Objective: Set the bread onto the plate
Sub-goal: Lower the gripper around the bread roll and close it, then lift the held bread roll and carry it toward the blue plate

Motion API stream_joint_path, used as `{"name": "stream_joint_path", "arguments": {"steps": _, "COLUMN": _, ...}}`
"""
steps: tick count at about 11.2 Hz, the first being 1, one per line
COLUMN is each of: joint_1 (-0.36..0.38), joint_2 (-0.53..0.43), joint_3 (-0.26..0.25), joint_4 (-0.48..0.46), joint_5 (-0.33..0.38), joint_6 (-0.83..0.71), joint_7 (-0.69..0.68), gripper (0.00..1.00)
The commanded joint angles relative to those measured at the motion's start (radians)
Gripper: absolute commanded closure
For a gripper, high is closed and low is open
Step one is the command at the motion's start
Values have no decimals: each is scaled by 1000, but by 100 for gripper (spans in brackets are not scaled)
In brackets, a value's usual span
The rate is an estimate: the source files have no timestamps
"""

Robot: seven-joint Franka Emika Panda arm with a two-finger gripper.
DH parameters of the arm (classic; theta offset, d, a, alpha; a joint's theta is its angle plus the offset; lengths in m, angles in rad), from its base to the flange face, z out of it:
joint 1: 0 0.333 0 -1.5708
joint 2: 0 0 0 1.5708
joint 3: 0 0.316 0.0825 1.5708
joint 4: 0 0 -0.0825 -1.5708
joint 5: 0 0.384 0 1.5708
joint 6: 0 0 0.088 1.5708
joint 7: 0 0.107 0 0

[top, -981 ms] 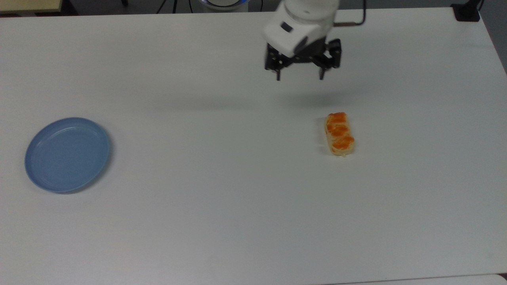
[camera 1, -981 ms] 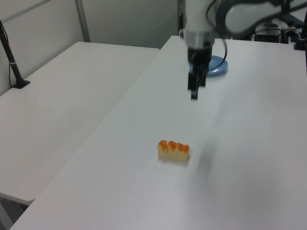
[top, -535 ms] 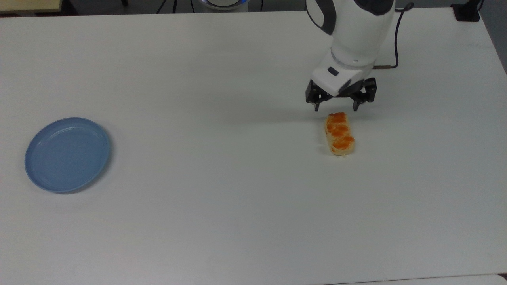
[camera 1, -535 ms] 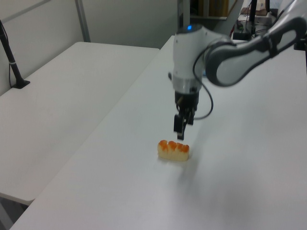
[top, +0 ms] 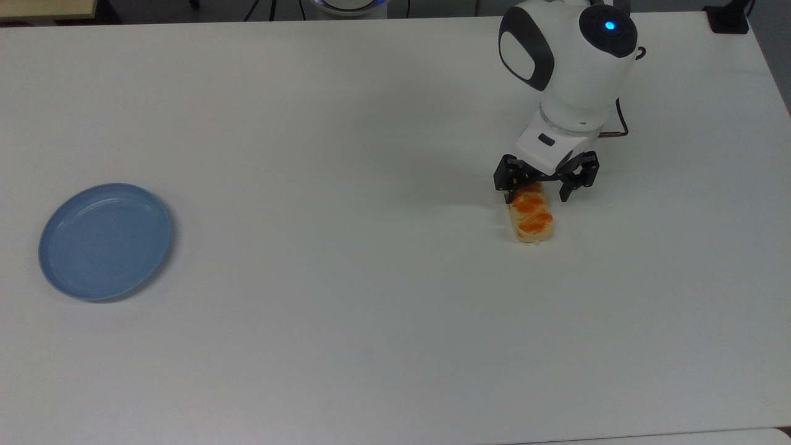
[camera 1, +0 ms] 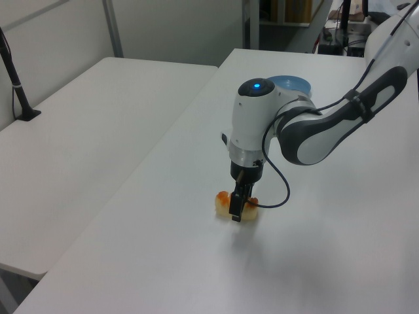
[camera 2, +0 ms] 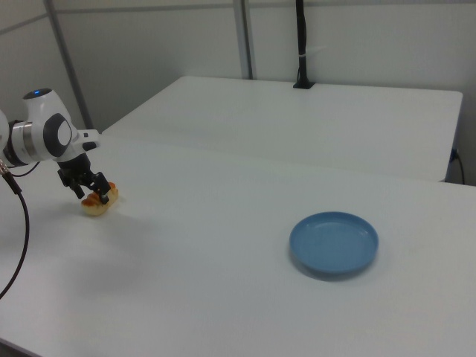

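The plate (top: 105, 241) holds nothing, while well apart on the table (top: 346, 321) the gripper (top: 537, 198), fingers spread wide, straddles the middle of the bread (top: 531, 221) without clamping it.

The table (top: 346, 346) lies bare between the bread (top: 531, 217) and the plate (top: 105, 241), which sit well apart, so the stretch between them is open, with nothing standing on it. The tool (top: 539, 196) is down at the bread's middle in the top view, fingers spread to either side of it, with bare table beside each finger. The plate's rim has open table all round, and a second table (camera 2: 312, 119) stands alongside.
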Motion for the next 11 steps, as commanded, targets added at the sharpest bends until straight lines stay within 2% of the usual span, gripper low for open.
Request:
{"name": "stream_joint_path", "arguments": {"steps": 1, "joint_1": -4, "joint_2": 24, "joint_3": -14, "joint_4": 28, "joint_5": -16, "joint_6": 59, "joint_7": 27, "gripper": 38}}
{"name": "stream_joint_path", "arguments": {"steps": 2, "joint_1": -6, "joint_2": 26, "joint_3": -14, "joint_4": 30, "joint_5": -16, "joint_6": 61, "joint_7": 26, "gripper": 49}}
{"name": "stream_joint_path", "arguments": {"steps": 3, "joint_1": -8, "joint_2": 24, "joint_3": -14, "joint_4": 30, "joint_5": -19, "joint_6": 56, "joint_7": 15, "gripper": 56}}
{"name": "stream_joint_path", "arguments": {"steps": 4, "joint_1": -8, "joint_2": 15, "joint_3": -22, "joint_4": 32, "joint_5": -28, "joint_6": 44, "joint_7": 6, "gripper": 59}}
{"name": "stream_joint_path", "arguments": {"steps": 6, "joint_1": -55, "joint_2": -21, "joint_3": -23, "joint_4": 39, "joint_5": -32, "joint_6": -34, "joint_7": -58, "gripper": 61}}
{"name": "stream_joint_path", "arguments": {"steps": 8, "joint_1": -151, "joint_2": -57, "joint_3": -23, "joint_4": 86, "joint_5": -30, "joint_6": -155, "joint_7": -190, "gripper": 61}}
{"name": "stream_joint_path", "arguments": {"steps": 11, "joint_1": -358, "joint_2": -75, "joint_3": -25, "joint_4": 148, "joint_5": -25, "joint_6": -249, "joint_7": -382, "gripper": 61}}
